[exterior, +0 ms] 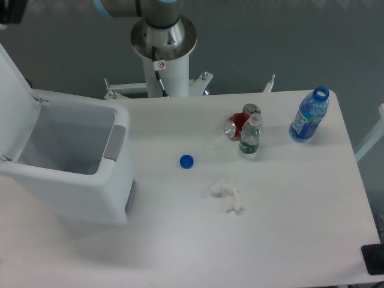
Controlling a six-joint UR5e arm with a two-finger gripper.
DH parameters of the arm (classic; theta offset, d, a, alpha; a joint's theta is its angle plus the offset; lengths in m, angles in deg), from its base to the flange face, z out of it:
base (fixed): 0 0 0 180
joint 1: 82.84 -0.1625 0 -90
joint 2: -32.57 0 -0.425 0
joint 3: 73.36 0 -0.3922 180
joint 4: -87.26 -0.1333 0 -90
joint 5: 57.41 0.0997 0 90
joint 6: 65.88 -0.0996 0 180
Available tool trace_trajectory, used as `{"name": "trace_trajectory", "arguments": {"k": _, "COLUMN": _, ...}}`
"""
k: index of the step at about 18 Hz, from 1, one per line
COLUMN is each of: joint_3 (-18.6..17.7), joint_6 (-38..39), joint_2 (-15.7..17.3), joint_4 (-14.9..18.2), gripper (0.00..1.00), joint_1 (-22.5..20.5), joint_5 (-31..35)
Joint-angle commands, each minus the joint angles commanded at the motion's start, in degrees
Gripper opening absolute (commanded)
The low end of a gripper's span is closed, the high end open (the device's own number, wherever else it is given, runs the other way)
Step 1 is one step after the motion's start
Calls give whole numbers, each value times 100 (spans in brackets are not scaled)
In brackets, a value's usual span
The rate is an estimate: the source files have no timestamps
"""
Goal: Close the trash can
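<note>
The trash can (90, 192) stands on the left of the table, a large white boxy bin with a grey front latch (115, 143). It is open, and its lid (13, 105) is tipped up and back at the far left. The inside looks empty. Only a dark piece of my gripper (12, 11) shows in the top left corner, above and behind the raised lid. Its fingers are cut off by the frame edge, and it touches nothing.
A blue cap (186, 161) and a crumpled tissue (227, 196) lie mid-table. A red can (239, 123) lies beside a small bottle (249, 137), with a blue bottle (309, 116) at the right. The arm's base column (163, 42) rises behind the table.
</note>
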Motion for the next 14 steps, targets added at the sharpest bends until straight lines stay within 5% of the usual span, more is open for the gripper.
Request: {"name": "trace_trajectory", "arguments": {"k": 14, "joint_3": 27, "joint_6": -18, "joint_2": -430, "joint_4": -193, "gripper": 100, "joint_1": 616, "joint_5": 9}}
